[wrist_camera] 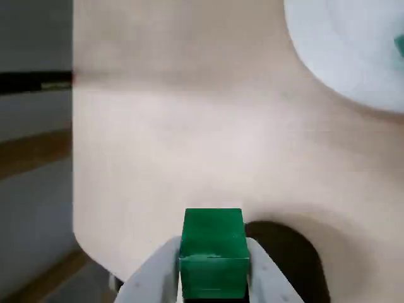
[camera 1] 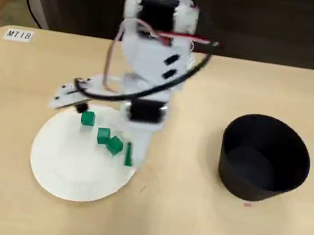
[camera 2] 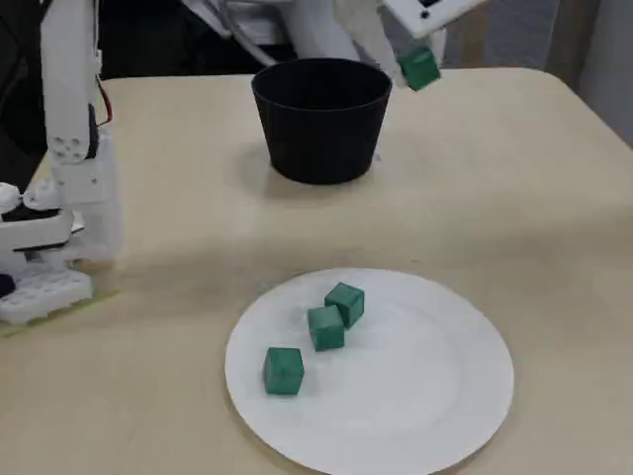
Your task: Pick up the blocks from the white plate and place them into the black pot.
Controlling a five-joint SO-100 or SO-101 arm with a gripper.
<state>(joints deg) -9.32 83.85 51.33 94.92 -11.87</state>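
One block is off the plate and pinched in my end effector. In the fixed view it hangs in the air just beside the pot, level with the rim on the right and not yet over the opening.

The wrist view shows the fingers pressed against two opposite flat faces. The cube sits square between them, with its top half standing proud. I judge it light and rigid, with smooth, fairly slick sides. A grip on parallel faces near the middle should hold, while a grip across corners would probably let it twist out. It does not look fragile, so I expect a short drop into the pot would do no harm.

Three more blocks lie on the plate's left half in the fixed view. Two of them touch or nearly touch and the third sits a little apart, so the fingers may nudge a neighbour when I go for the pair.

The plate lies by the near edge of the tabletop and the pot stands toward the far edge. The overhead view is blurred around the gripper but clear enough for me to match blocks.
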